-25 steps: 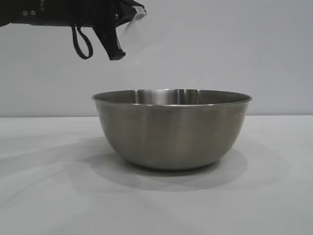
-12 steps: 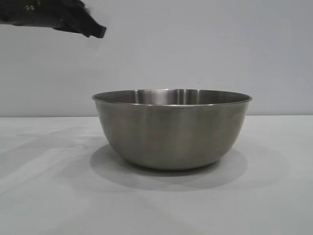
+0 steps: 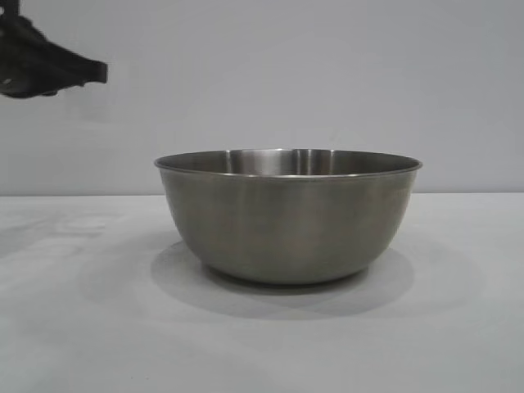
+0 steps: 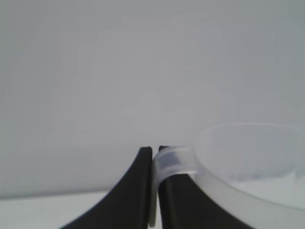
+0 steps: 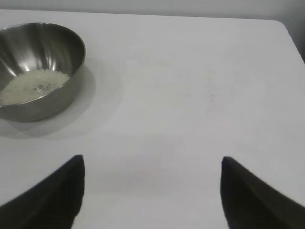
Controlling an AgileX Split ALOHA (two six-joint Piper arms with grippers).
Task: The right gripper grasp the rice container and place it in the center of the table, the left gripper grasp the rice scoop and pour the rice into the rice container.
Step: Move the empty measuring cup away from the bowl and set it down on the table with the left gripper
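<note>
Exterior view: the rice container (image 3: 288, 217) is seen upright on the table (image 3: 82, 327); the left gripper (image 3: 97, 72) is held high at the far left, pointing roughly level, well clear of the rim. Left wrist view: its fingers (image 4: 138, 191) are pressed together, pinching the handle of the rice scoop (image 4: 248, 162), held upright. Right wrist view: the right gripper (image 5: 152, 191) is angled down over bare table, fingers spread, nothing held; the rice (image 5: 33, 86) is seen piled inside the container, well apart
</note>
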